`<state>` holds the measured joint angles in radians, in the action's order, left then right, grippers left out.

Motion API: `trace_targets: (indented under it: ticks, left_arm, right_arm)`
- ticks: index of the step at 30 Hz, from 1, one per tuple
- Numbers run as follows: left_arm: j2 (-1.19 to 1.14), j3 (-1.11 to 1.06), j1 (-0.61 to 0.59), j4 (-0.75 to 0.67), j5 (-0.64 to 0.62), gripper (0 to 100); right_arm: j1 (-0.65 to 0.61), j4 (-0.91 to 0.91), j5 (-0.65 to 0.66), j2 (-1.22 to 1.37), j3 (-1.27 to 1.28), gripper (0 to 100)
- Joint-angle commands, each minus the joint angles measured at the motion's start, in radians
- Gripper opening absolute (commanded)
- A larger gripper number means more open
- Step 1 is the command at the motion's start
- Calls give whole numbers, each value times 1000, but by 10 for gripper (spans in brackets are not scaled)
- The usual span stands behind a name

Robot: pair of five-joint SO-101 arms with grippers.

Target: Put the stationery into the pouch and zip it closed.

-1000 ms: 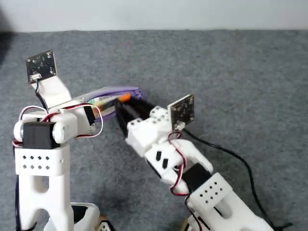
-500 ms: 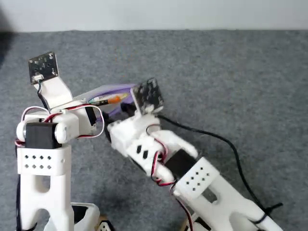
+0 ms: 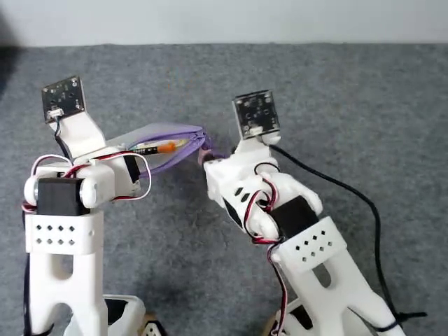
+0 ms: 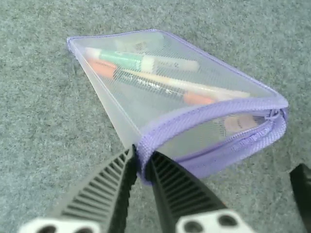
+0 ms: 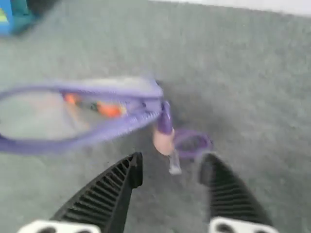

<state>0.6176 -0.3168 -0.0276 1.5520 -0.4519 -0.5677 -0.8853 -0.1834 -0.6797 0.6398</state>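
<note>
The clear pouch (image 4: 160, 102) with a purple zipper edge lies on the grey carpet, with several pens (image 4: 146, 63) and an orange-tipped marker (image 3: 166, 147) inside. My left gripper (image 4: 139, 155) is shut on the pouch's purple rim at one corner. At the other end, my right gripper (image 5: 171, 162) stands open just short of the purple zipper pull (image 5: 165, 121) and its cord loop (image 5: 192, 143), touching neither. The pouch mouth (image 5: 73, 114) gapes in the right wrist view. In the high view the pouch (image 3: 164, 147) lies between the two arms.
Grey carpet (image 3: 350, 105) spreads to the right and beyond the pouch. A blue object (image 5: 9, 12) sits at the far corner of the right wrist view. A pale wall (image 3: 224, 21) runs along the back.
The right arm has drawn off the middle of the pouch and swung to its right end, wrist turned. The left arm and the pouch have stayed put.
</note>
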Motion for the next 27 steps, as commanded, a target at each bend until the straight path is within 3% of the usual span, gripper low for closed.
trace_targets:
  ticks: [1, 9, 19, 27]
  left_arm:
    - [6, 12, 8, -26, -9, 11]
    - [6, 12, 8, -26, -9, 11]
    - [6, 12, 8, -26, -9, 11]
    - [6, 10, 8, -26, -9, 11]
  right_arm:
    - [19, 19, 81, 30, 28, 309]
    - [10, 257, 100, 223, 32, 228]
    - [12, 461, 149, 369, 32, 221]
    - [50, 490, 190, 435, 31, 220]
